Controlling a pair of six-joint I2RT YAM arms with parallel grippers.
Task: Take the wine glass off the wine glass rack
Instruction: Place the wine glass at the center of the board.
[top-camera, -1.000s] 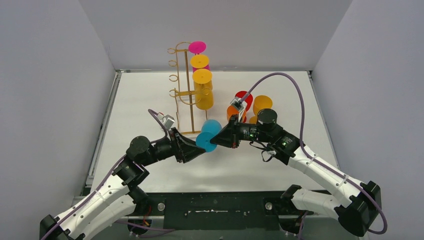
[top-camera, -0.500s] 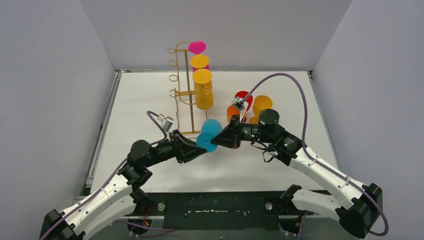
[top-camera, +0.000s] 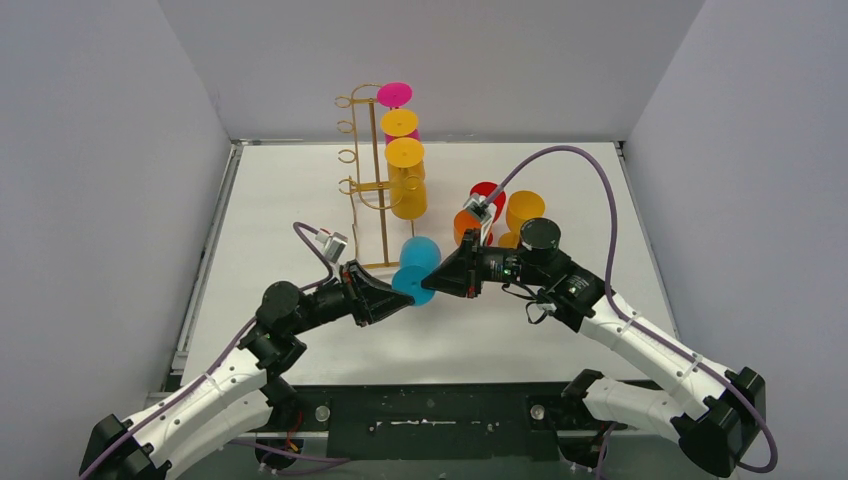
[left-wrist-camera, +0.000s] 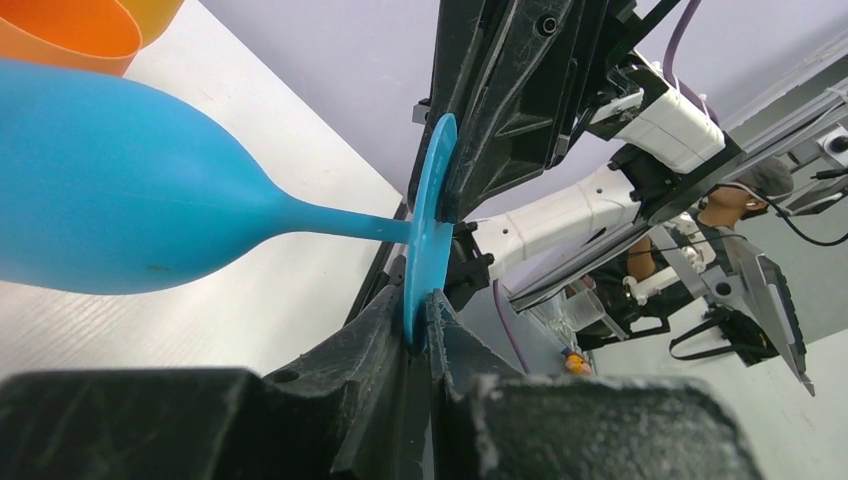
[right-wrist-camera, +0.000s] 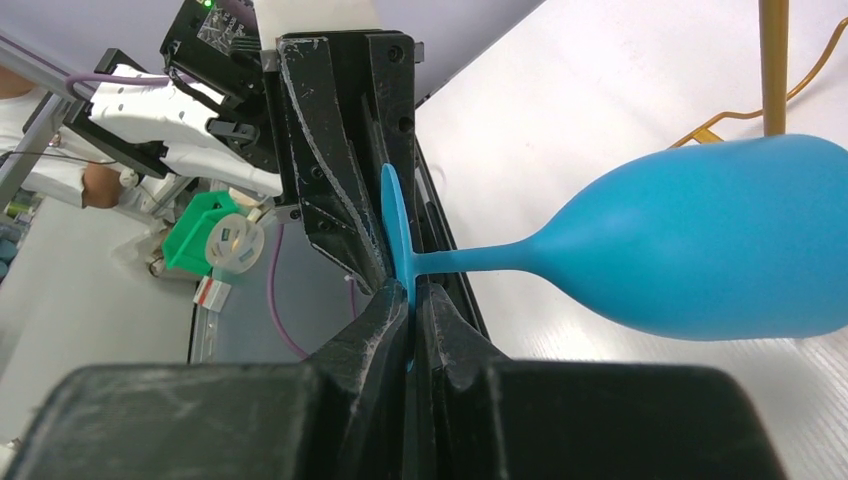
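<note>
Over the table (top-camera: 280, 200), the left arm (top-camera: 225, 375) and right arm (top-camera: 640, 340) reach inward, elbows bent, wrists meeting just before the rack (top-camera: 368, 190). The blue glass (top-camera: 421, 254) hangs upside down between them, off the rack. The left gripper (left-wrist-camera: 418, 318) and right gripper (right-wrist-camera: 410, 300) each pinch the rim of its foot (left-wrist-camera: 432, 200).

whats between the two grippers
Only the flat foot of the blue glass. The left gripper and right gripper each pinch its rim from opposite edges. Both wrist views show this.
</note>
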